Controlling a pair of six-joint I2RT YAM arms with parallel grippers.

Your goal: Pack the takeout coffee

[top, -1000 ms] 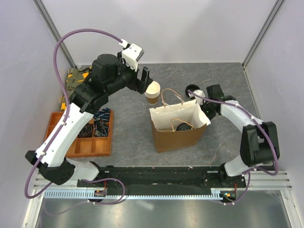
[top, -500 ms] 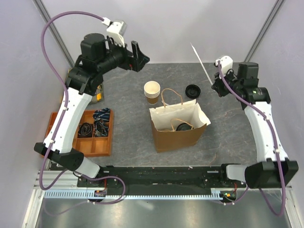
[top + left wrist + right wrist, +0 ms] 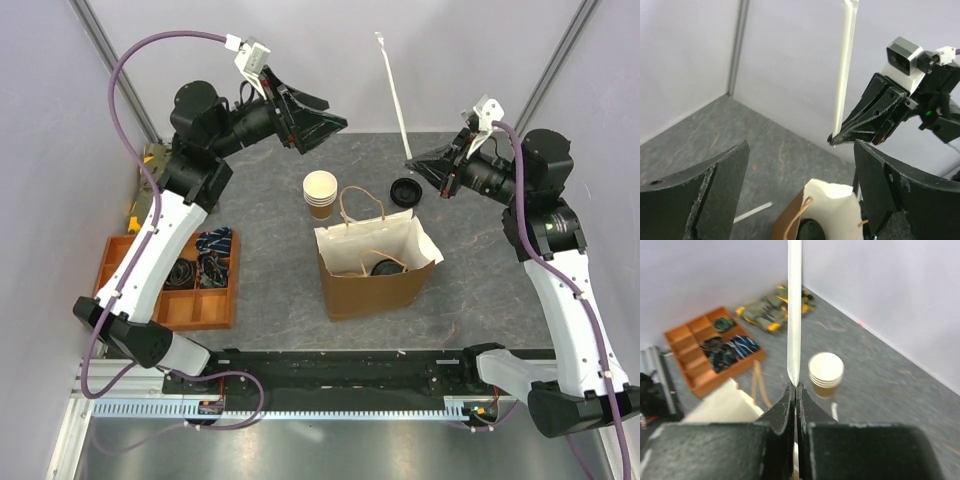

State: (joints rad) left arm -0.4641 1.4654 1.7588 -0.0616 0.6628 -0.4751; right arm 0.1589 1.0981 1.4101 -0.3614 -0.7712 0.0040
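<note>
The takeout coffee (image 3: 383, 267) sits low inside the open brown paper bag (image 3: 370, 290) on the bench (image 3: 270, 270). From above only its round black lid shows; the cup's sides are hidden by the bag's white lining. Just behind the bag stands a stack of cups (image 3: 321, 193), with a loose black lid (image 3: 405, 191) beside the bag's far right corner. The left gripper (image 3: 800, 144) hangs high above and behind the bag, spread wide and empty. The right gripper (image 3: 794, 390), raised to the bag's right, is pinched tight on a thin white stick (image 3: 393, 90) pointing upward.
</note>
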